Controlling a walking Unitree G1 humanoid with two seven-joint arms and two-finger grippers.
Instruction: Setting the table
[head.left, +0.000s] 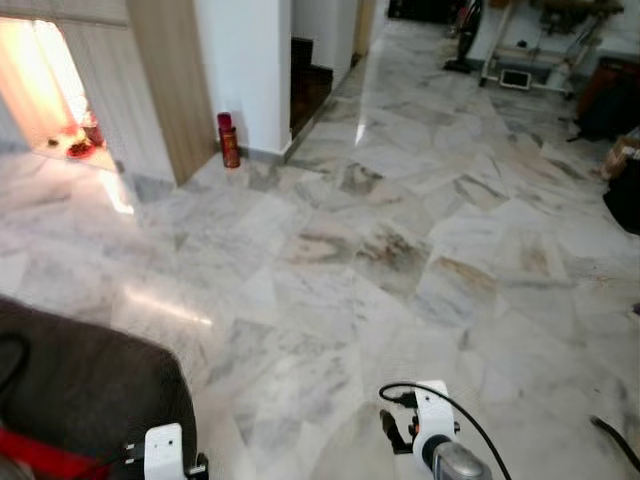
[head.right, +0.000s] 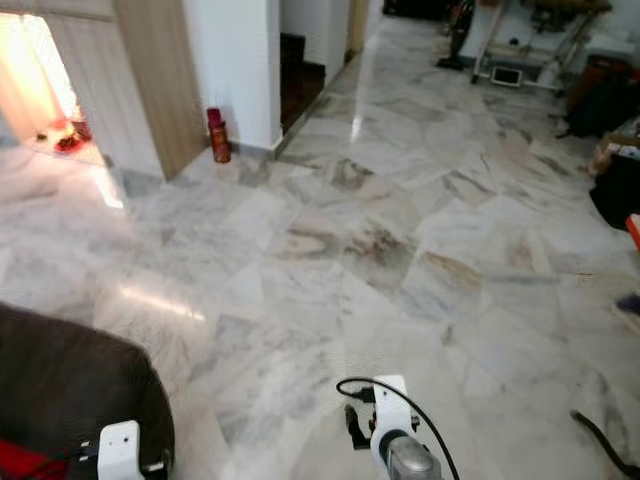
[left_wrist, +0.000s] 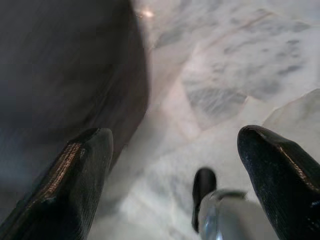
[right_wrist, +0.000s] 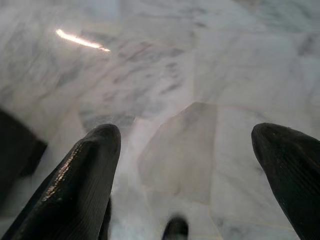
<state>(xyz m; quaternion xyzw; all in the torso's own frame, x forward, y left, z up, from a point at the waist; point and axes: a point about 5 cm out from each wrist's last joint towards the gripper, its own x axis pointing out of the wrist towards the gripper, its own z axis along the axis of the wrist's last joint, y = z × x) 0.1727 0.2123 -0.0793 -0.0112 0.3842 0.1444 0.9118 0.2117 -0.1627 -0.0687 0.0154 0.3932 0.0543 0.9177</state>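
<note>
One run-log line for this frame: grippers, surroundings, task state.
left gripper: open, empty | right gripper: open, empty | below: grey-veined white marble floor | nearby: dark padded seat, red canister by wall | tableware: not yet handled

Grey-veined white marble floor (head.left: 420, 250) all around me.
I see a red canister (head.left: 229, 140), a dark grey cushion (head.left: 80, 390).
</note>
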